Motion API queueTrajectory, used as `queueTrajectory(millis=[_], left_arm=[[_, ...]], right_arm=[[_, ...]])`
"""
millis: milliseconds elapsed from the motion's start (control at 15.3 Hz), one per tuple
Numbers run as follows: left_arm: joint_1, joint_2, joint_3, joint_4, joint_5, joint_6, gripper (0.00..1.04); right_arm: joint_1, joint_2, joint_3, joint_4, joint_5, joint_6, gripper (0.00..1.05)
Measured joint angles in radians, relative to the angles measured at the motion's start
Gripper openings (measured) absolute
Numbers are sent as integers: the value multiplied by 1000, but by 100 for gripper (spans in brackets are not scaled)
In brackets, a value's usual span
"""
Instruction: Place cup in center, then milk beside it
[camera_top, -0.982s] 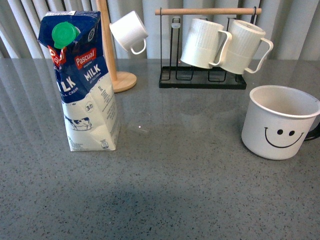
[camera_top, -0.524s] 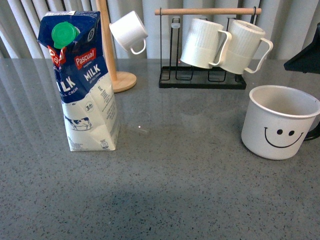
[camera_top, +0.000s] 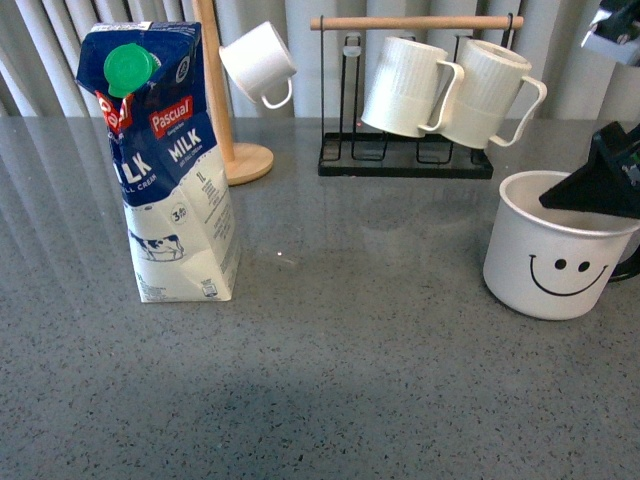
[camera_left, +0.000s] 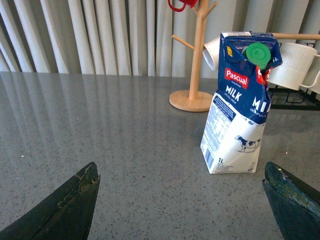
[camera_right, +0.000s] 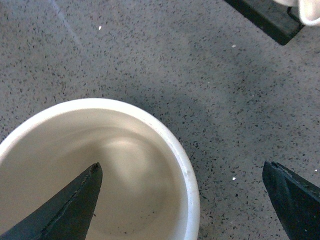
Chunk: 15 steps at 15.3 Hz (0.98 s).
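Observation:
The cup (camera_top: 556, 252), a wide white mug with a black smiley face, stands on the grey table at the right. My right gripper (camera_top: 592, 190) hangs open just over its rim. In the right wrist view one finger (camera_right: 75, 205) is over the cup's hollow (camera_right: 100, 170) and the other finger (camera_right: 295, 200) is outside the rim, over the table. The milk (camera_top: 170, 170), a tall blue and white carton with a green cap, stands upright at the left. My left gripper (camera_left: 182, 172) is open and low over the table, short of the milk (camera_left: 239, 112), holding nothing.
A wooden mug tree (camera_top: 216, 95) with a small white cup (camera_top: 258, 62) stands behind the milk. A black rack (camera_top: 405, 160) at the back carries two ribbed white mugs (camera_top: 405, 85) (camera_top: 490, 92). Grey curtains close off the back.
My right gripper has come in from the right edge and dropped down over the cup's rim. The cup and the milk have not moved.

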Motion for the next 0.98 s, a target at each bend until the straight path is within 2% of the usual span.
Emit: queueTrajectory(millis=[131, 393, 458, 524, 982], left_arm=[[0, 0, 0, 0, 0, 0, 98], [0, 0, 0, 0, 0, 0, 98], [0, 0, 0, 0, 0, 0, 98], [0, 0, 0, 0, 0, 0, 98], [0, 0, 0, 0, 0, 0, 98]], right_arm=[[1, 28, 10, -8, 10, -43, 95], [1, 35, 18, -11, 17, -71, 55], [1, 35, 26, -16, 15, -71, 32], [1, 35, 39, -26, -14, -58, 5], [69, -50, 48, -2, -64, 104, 3]])
